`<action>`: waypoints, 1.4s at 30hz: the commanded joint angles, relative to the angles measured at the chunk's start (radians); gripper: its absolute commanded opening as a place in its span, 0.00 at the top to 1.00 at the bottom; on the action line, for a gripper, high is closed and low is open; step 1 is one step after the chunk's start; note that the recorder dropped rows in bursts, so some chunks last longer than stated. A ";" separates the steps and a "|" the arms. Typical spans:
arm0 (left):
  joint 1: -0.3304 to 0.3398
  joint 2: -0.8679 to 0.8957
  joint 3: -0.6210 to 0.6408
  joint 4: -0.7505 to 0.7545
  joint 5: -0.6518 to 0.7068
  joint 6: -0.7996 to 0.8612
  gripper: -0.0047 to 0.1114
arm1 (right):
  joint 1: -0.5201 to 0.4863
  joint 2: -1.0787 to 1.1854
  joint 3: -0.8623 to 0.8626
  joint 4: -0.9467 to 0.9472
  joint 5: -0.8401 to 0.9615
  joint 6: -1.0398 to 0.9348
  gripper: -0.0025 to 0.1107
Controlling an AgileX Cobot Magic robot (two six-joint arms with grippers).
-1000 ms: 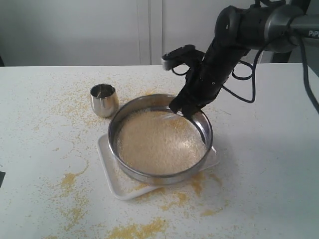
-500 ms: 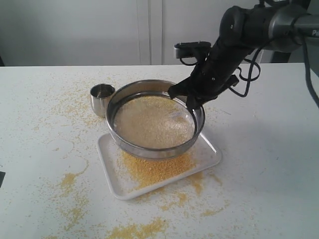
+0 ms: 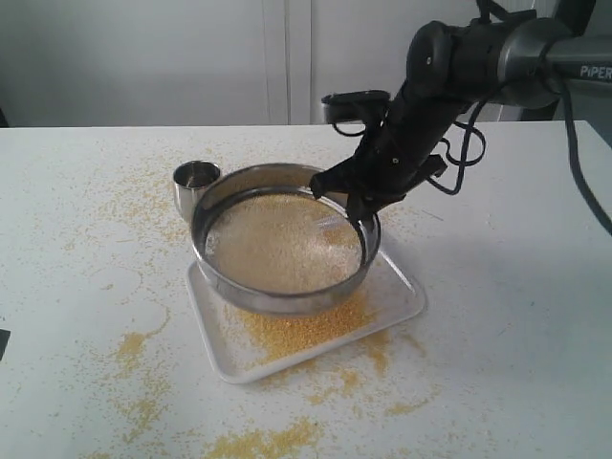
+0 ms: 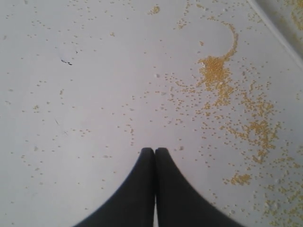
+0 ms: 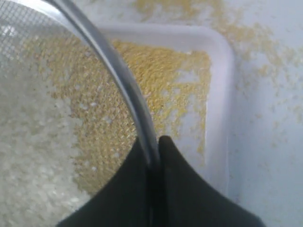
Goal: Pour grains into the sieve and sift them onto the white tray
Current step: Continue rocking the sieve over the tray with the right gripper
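The round steel sieve (image 3: 279,292) hangs tilted above the white tray (image 3: 406,296), held by its far right rim. My right gripper (image 3: 356,204) is shut on that rim (image 5: 124,80), one finger inside the wall and one outside. Pale coarse grains (image 3: 282,244) lie on the mesh (image 5: 28,142). Fine yellow meal (image 3: 304,328) has fallen on the tray (image 5: 222,85) under it. My left gripper (image 4: 154,150) is shut on nothing, over bare table strewn with yellow grains; it is not seen in the exterior view.
A small steel cup (image 3: 194,181) stands upright just left of the sieve, close to its wall. Spilled yellow meal (image 3: 258,442) litters the white table round the tray, thickest at the front and left (image 4: 215,71).
The right gripper has tilted the sieve over the tray and swung it back and to the left, uncovering a yellow heap on the tray. The sieve now almost touches the cup.
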State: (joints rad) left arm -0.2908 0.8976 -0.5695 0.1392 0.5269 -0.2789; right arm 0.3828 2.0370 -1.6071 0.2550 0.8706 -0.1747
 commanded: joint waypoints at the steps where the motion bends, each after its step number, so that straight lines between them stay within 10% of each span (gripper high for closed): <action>1: -0.001 -0.003 -0.010 -0.003 0.011 -0.005 0.96 | 0.005 -0.018 -0.008 -0.004 0.072 -0.328 0.98; 3: -0.001 -0.003 -0.010 -0.003 0.011 -0.005 0.96 | -0.010 -0.018 -0.008 -0.022 0.014 0.043 0.98; 7: -0.001 -0.003 -0.010 -0.003 0.011 -0.005 0.96 | 0.012 -0.031 -0.012 -0.042 0.113 -0.349 0.98; 9: -0.001 -0.003 -0.010 -0.003 0.011 -0.005 0.96 | -0.006 -0.031 -0.009 -0.057 0.005 0.093 0.98; 13: -0.001 -0.003 -0.010 -0.003 0.011 -0.005 0.96 | 0.028 -0.039 -0.011 -0.026 0.111 -0.402 0.98; 17: -0.001 -0.003 -0.010 -0.003 0.011 -0.005 0.96 | 0.004 -0.038 -0.009 -0.076 -0.006 0.122 0.98; 22: -0.001 -0.003 -0.010 -0.003 0.011 -0.005 0.96 | 0.025 -0.038 -0.009 -0.003 0.082 -0.391 0.98; 26: -0.001 -0.003 -0.010 -0.003 0.011 -0.005 0.96 | -0.003 -0.038 -0.009 -0.117 -0.047 0.185 0.98; 31: -0.001 -0.003 -0.010 -0.003 0.011 -0.005 0.96 | 0.015 -0.040 -0.009 0.113 0.087 -0.430 0.98; 36: -0.001 -0.003 -0.010 -0.003 0.011 -0.005 0.96 | -0.024 -0.038 -0.009 -0.052 -0.069 0.162 0.98; 42: -0.001 -0.003 -0.010 -0.003 0.011 -0.005 0.96 | -0.007 -0.038 -0.009 0.044 0.096 -0.408 0.98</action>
State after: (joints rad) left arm -0.2908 0.8976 -0.5695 0.1392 0.5269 -0.2789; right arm 0.3663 2.0137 -1.6120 0.2917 0.8983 -0.4532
